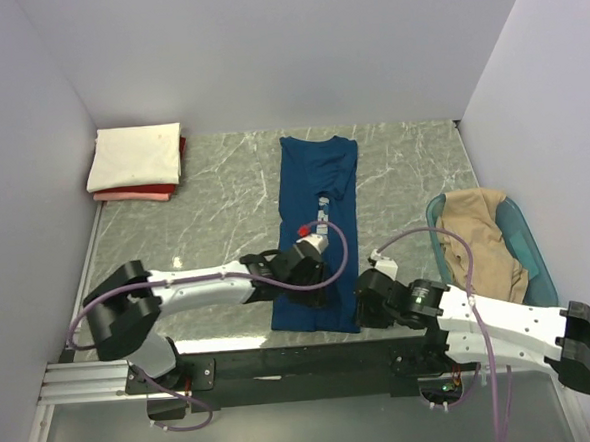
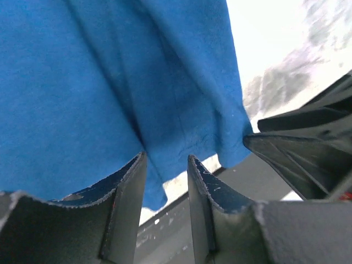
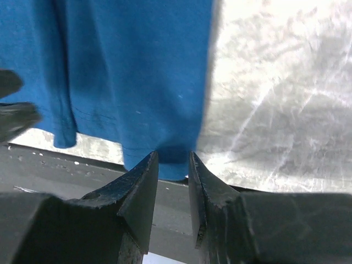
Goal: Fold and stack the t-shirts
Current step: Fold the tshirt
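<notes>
**Where things lie**

One shirt (image 1: 316,195) lies flat, lengthwise, at the centre of the table (image 1: 224,210). Far-left corner — a stack of folded shirts (image 1: 136,161). At the right edge, a tub (image 1: 540,266) with another shirt (image 1: 476,230) heaped inside.

The t-shirt (image 1: 318,194) was deep blue with a whitish print, the tabletop (image 1: 214,206) grey with white marbling, the top folded tee (image 1: 136,156) cream, the tees under it (image 1: 138,194) red and pink, the crumpled tee (image 1: 476,235) tan, the tub (image 1: 540,261) teal.
</notes>
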`<state>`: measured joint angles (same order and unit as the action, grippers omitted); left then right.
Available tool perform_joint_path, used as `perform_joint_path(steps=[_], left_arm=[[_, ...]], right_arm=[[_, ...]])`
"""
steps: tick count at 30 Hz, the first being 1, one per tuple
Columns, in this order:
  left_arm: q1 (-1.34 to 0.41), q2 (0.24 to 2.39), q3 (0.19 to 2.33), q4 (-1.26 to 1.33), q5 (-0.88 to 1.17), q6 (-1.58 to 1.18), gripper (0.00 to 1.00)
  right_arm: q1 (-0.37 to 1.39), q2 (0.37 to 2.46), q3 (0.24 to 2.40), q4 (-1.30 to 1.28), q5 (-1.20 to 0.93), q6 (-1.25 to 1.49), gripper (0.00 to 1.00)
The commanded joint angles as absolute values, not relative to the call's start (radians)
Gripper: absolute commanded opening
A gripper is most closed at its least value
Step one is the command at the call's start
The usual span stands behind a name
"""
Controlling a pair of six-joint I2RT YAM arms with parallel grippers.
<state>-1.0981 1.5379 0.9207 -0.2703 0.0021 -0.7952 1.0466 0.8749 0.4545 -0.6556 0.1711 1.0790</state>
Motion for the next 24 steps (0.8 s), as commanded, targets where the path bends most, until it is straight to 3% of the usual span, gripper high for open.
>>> perform_joint_path(steps=[1,18,24], left_arm=[[-1.135,1.601,0.991,-0.285,-0.034,-0.746,0.41],[-1.203,1.825,1.135,-0.313,-0.071,-0.735,0.41],[-1.212,1.835,1.132,-0.314,-0.078,-0.747,0.17]], right_arm=[[1.042,0.809,0.419,-0.644,0.166,1.161,0.36],[1.034,0.833,0.361,-0.537,0.138,1.17,0.36],[1.029,0.842,0.331,-0.502,0.126,1.173,0.36]])
